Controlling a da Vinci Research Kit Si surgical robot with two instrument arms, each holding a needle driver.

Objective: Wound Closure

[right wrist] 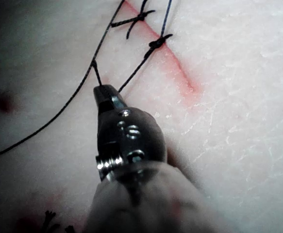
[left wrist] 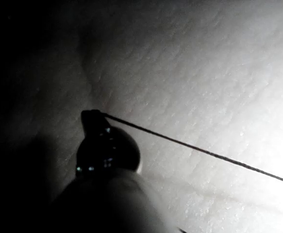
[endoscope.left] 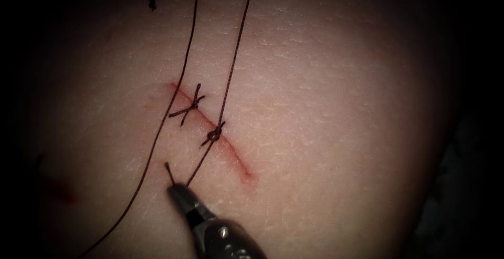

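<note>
Your right end effector [endoscope.left: 177, 190] sits left of the cut [endoscope.left: 231, 151], clamped on the thread's short tail [endoscope.left: 168, 171]; the strand runs up-right to the second knot [endoscope.left: 214, 133]. Your left end effector [left wrist: 93, 115] grips thread [left wrist: 199, 150] too.

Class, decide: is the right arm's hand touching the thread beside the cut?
Touching. The right wrist view shows the right hand shut on the thread, with a short tail poking out past its tip.
</note>
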